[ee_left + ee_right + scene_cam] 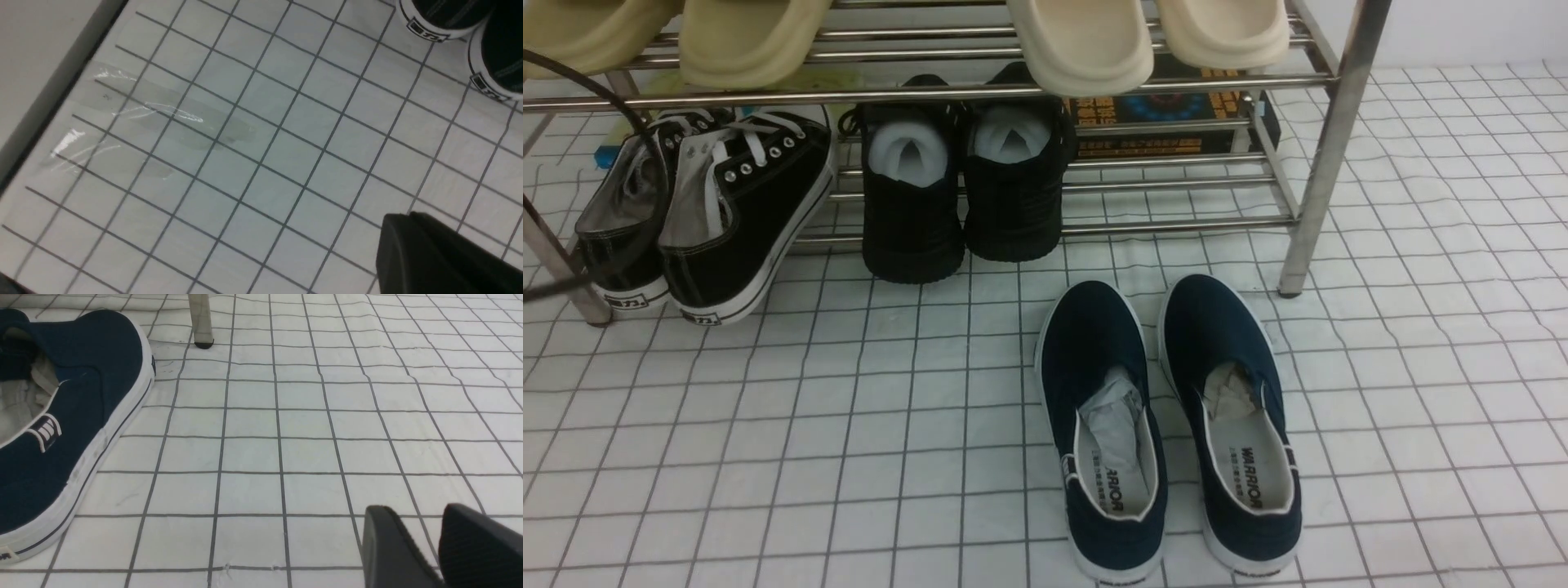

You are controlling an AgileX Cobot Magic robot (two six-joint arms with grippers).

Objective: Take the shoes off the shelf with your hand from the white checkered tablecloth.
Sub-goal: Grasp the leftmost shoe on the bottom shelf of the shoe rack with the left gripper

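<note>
The shoes (743, 220), black canvas sneakers with white laces, lean on the left end of the shelf's lower tier, heels down toward the white checkered tablecloth (849, 425). Their heels also show in the left wrist view (441, 16). The shelf (1327, 139) is steel rods on slanted legs. Neither gripper shows in the front view. My left gripper (404, 218) hangs over bare cloth, some way short of the sneaker heels, with its fingers pressed together and empty. My right gripper (412, 514) is low over the cloth, its fingers a little apart and empty.
Beige slippers (1086, 41) fill the top tier. All-black knit shoes (964, 196) sit mid lower tier, with a printed box (1160, 122) behind. Navy slip-ons (1168, 425) stand on the cloth, one beside my right gripper (81, 416). A black cable (645, 163) crosses the sneakers. A shelf foot (202, 339) is ahead.
</note>
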